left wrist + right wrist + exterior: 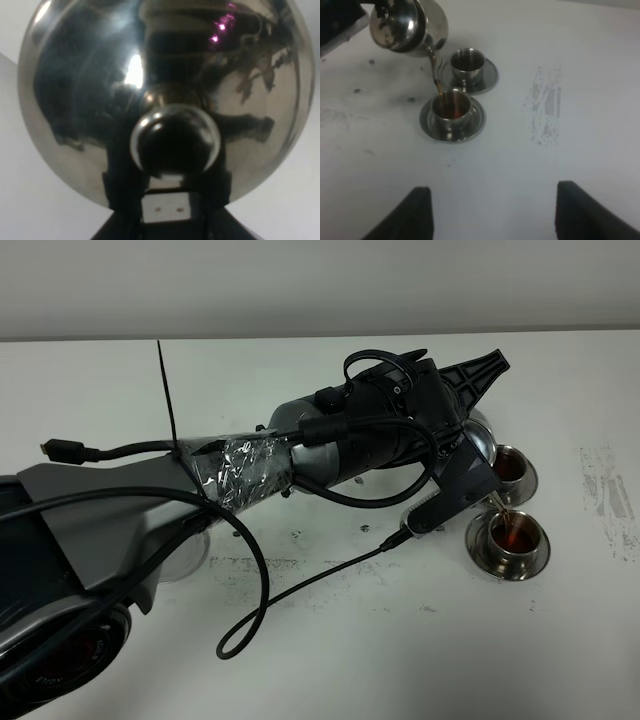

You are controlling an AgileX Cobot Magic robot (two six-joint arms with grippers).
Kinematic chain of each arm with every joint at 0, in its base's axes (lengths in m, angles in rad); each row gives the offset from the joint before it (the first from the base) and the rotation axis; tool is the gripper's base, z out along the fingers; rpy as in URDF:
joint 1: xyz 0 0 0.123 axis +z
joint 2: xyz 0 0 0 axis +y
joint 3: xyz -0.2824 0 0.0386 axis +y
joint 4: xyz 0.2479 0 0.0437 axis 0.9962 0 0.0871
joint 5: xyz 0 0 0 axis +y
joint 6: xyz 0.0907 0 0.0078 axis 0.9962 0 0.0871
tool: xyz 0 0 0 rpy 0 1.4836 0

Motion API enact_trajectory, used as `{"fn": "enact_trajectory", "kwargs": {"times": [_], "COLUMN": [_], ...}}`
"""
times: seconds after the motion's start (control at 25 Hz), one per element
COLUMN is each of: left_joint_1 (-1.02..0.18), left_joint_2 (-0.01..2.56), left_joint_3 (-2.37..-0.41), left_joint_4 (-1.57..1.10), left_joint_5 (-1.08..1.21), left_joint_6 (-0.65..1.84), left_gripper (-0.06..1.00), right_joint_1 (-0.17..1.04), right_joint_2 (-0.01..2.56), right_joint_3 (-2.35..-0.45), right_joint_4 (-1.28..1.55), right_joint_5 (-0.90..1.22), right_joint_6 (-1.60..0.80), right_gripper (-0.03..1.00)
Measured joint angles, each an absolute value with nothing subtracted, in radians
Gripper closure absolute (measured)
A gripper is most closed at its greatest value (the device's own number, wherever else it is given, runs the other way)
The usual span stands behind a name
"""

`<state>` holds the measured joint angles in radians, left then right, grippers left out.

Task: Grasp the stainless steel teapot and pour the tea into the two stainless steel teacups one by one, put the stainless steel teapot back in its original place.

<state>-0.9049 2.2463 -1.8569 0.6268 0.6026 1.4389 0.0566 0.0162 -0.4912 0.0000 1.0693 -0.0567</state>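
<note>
Two steel teacups (452,110) sit on saucers on the white surface (580,65). Left pincer (167,210) is clenched on the tilted teapot (406,25), and tea (437,82) streams into the nearer cup. Right pincer (492,212) hangs released, empty.

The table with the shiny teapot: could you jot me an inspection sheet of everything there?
Surface: white table, dark specks, grey smear.
Job's things: teapot tilted, tea streaming into near teacup; far teacup on saucer, already holding tea.
Clutter: nothing seen.
Pincers: left pincer shut on teapot; right pincer open, empty, apart from the cups.
Cables: black cable looping over table.
Surroundings: pale wall.
</note>
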Motion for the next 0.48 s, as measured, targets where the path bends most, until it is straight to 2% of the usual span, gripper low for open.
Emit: {"fn": "enact_trajectory", "kwargs": {"times": [0.48], "left_joint_1": [-0.905], "left_joint_2": [2.246], "left_joint_3": [-1.857], "left_joint_4": [0.640], "left_joint_5": [0.595], "left_joint_6": [1.440], "left_gripper": [0.76], "right_joint_1": [0.057], "right_joint_2": [0.016], "right_joint_3": [-0.491], "right_joint_4": [0.000], "right_joint_5": [1.069], "right_joint_6": [-0.057], "right_gripper": [0.46]}}
